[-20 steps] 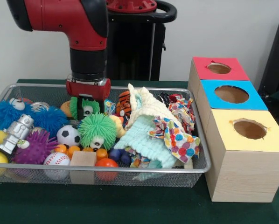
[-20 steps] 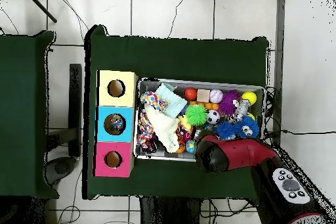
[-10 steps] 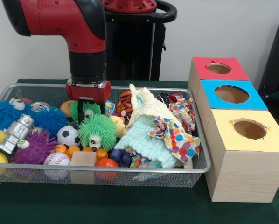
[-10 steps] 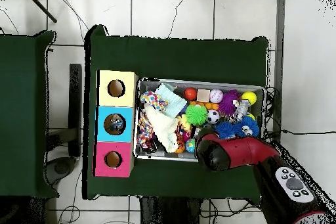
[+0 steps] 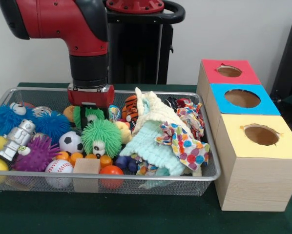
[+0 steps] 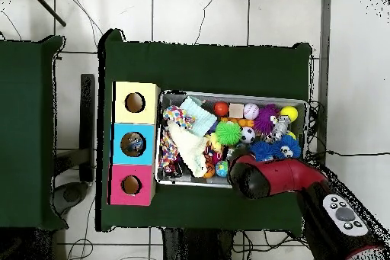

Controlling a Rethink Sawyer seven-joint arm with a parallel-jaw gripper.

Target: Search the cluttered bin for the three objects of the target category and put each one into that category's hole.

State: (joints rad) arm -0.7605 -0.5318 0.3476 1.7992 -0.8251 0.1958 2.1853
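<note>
The end effector (image 5: 91,108) sits low in the wire bin (image 5: 212,168), its fingers buried in a green spiky ball (image 5: 89,115); whether they grip it, I cannot tell. This looks like the pick step. Rightward, a second green spiky ball (image 5: 102,137), tiger toy (image 5: 130,108) and cloths (image 5: 158,139) crowd the route to the three boxes (image 5: 243,146).

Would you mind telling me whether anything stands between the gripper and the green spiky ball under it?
Nothing visible does: the gripper sits directly on the rear green spiky ball, though its fingertips are hidden among the toys.
</note>
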